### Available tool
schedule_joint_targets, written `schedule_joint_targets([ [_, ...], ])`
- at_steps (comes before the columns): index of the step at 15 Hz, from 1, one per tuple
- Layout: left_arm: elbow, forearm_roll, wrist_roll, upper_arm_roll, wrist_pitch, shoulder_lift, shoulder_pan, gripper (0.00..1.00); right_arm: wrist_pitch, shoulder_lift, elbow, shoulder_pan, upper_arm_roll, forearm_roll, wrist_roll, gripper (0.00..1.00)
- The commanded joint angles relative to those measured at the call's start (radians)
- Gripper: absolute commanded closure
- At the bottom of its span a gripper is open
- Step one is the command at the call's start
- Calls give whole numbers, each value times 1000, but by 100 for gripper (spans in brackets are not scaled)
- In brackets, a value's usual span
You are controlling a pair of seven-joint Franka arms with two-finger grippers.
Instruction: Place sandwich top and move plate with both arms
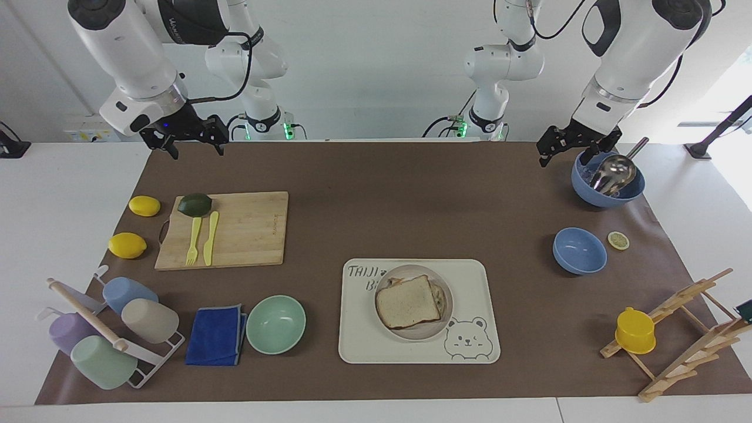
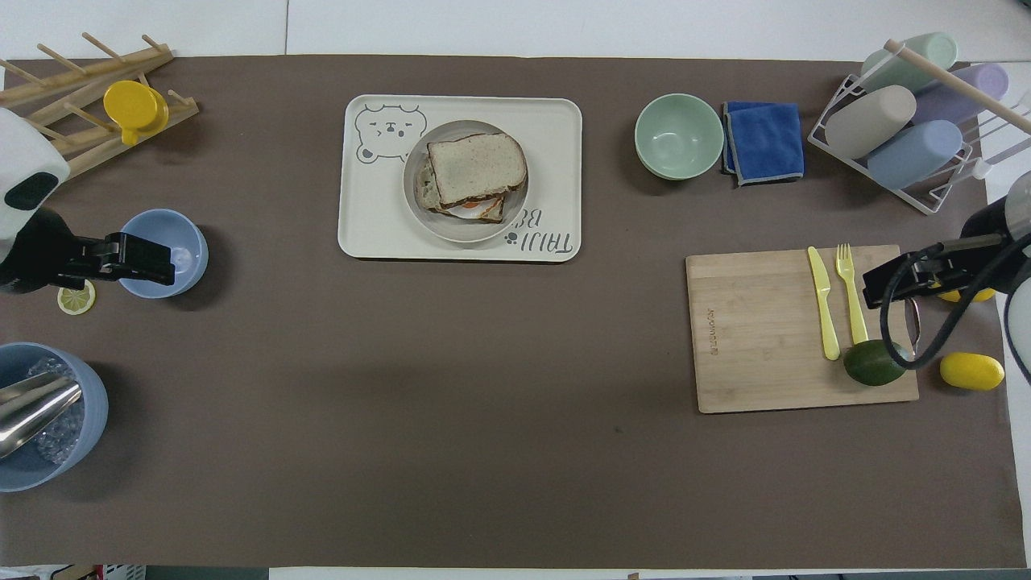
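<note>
Facing view: sandwich top (image 1: 409,302) on plate (image 1: 439,329), well apart from both raised claws

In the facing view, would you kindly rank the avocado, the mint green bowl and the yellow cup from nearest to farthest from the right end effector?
1. Avocado, on the cutting board under the right end effector.
2. Mint green bowl, beside the blue cloth.
3. Yellow cup, on the wooden rack at the left arm's end.

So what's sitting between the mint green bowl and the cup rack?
A folded blue cloth lies between the mint green bowl and the cup rack, right beside the bowl. The overhead view shows it best.
</note>
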Motion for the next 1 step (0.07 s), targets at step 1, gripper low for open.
schedule_joint_targets([
  [1, 23, 19, 0, -12, -23, 8, 15, 0, -4, -19, -20, -7, 5, -11, -23, 0],
])
